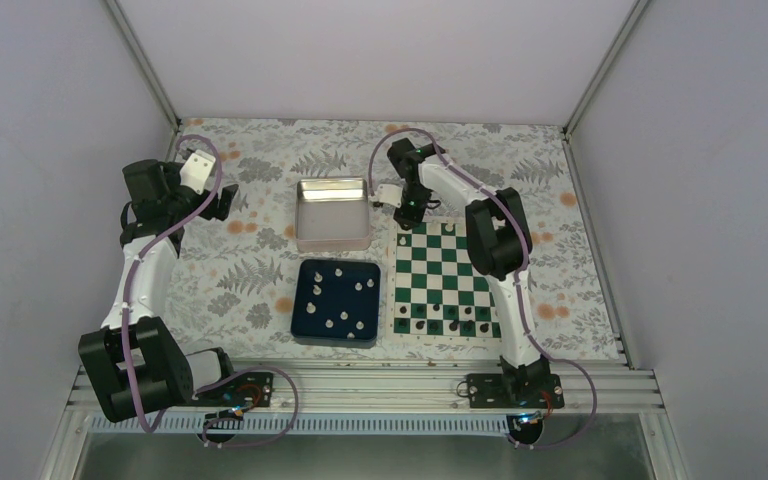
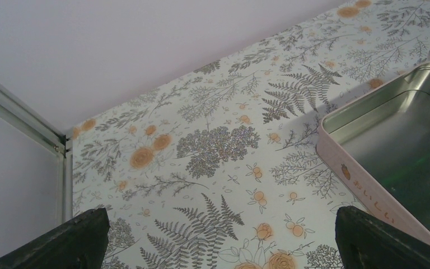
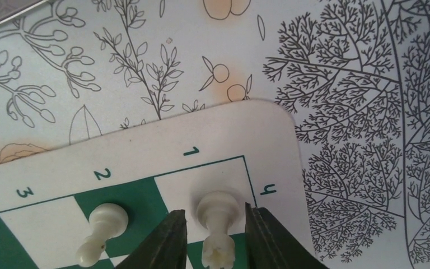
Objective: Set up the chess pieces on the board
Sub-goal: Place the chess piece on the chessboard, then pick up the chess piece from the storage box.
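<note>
**A:** How was the right gripper (image 3: pixel 213 224) found?

**B:** Its jaws were seen parted around a white rook (image 3: pixel 217 210). A thin gap was visible on each side, so nothing was gripped. The rook was stood upright on the corner square of the board (image 3: pixel 145 151), with a white pawn (image 3: pixel 107 219) on the next square.

**A:** And the left gripper (image 2: pixel 219 224)?

**B:** It was spread wide and nothing was held. It was kept above the flowered table (image 2: pixel 201 151), beside the metal tin (image 2: pixel 358 179).

**A:** How were the arms posed?

**B:** The right arm was raised from its base along the board's right side, then bent back over to the far left corner. The left arm was lifted at the table's left side, its wrist turned towards the tin.

**A:** Where were the other pieces?

**B:** White pieces (image 1: pixel 345 322) were scattered in the blue tray (image 1: pixel 338 263) just left of the board. Black pieces (image 1: pixel 440 325) were lined along the board's near rows.
</note>
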You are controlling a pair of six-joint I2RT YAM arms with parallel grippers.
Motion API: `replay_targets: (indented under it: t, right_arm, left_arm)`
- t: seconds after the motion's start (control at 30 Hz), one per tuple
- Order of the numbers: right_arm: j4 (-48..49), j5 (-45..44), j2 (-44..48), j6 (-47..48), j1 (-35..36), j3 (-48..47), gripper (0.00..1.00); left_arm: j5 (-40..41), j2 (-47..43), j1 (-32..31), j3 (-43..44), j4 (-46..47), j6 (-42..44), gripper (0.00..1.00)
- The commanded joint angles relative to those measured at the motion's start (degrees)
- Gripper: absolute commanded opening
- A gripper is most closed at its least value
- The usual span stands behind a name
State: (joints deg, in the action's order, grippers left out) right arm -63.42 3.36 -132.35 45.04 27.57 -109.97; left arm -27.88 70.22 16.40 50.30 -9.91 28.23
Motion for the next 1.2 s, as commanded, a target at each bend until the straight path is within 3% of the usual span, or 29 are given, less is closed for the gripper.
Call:
replay_targets:
  t: [0.0,0.07,0.27,0.67,1.17]
  right_arm:
    - [-0.81,0.11,1.87,0.21,-0.01,-1.13,0.32]
    - [-1.77,-0.15,3.57,-0.15,0.18,-2.68,0.38]
    - [-4.03,-2.68,8.92,-1.05,5.13,-6.21,0.39]
    - [-2.28,0.97,11.31,-3.55,26.92,-2.62,0.41]
    - [6.77,3.10,4.23,-4.77,32.69,1.26,0.37]
  left_arm:
    - [-0.35,-0.26,0.47,-0.27,1.22,0.07,1.00]
    - [-0.20,-0.27,0.47,-0.30,1.28,0.07,1.00]
    - [-0.37,-0.28,0.47,-0.38,1.66,-0.09,1.00]
    - [-0.51,-1.10,0.47,-0.83,1.49,-0.18,1.00]
    - [-0.63,-1.99,0.47,-1.44,2.10,-0.48,1.00]
